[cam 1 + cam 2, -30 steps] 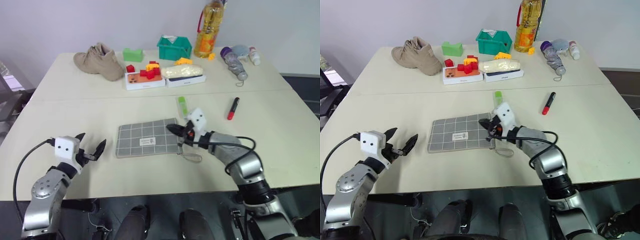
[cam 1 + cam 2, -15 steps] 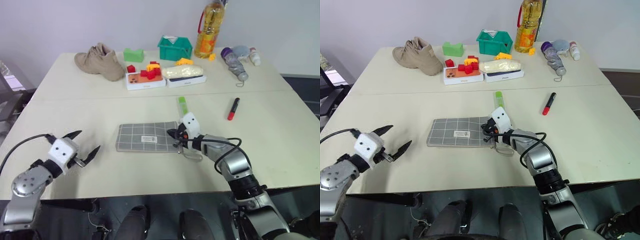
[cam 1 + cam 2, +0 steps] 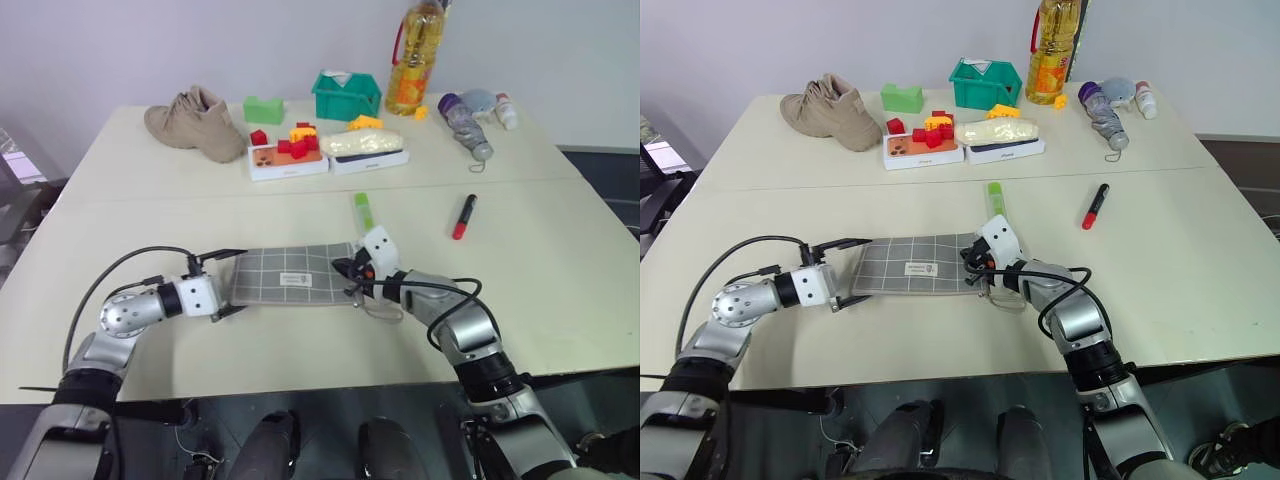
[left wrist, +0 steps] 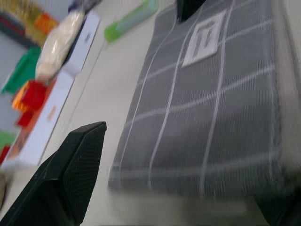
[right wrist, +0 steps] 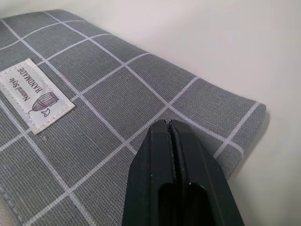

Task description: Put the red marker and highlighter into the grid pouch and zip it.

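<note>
The grid pouch (image 3: 293,276) lies flat near the middle of the table (image 3: 560,290), toward its front edge. The left gripper (image 3: 228,282) has its two fingers spread wide — one on either side of the pouch's left end, not clamped on it. The right gripper (image 3: 348,273) is at the pouch's right end, its fingers pressed together over the fabric; whether they pinch anything I cannot tell. The highlighter (image 3: 363,210) lies just behind the pouch's right corner. The red marker (image 3: 463,216) rests well apart, toward the table's right edge — both outside the pouch.
</note>
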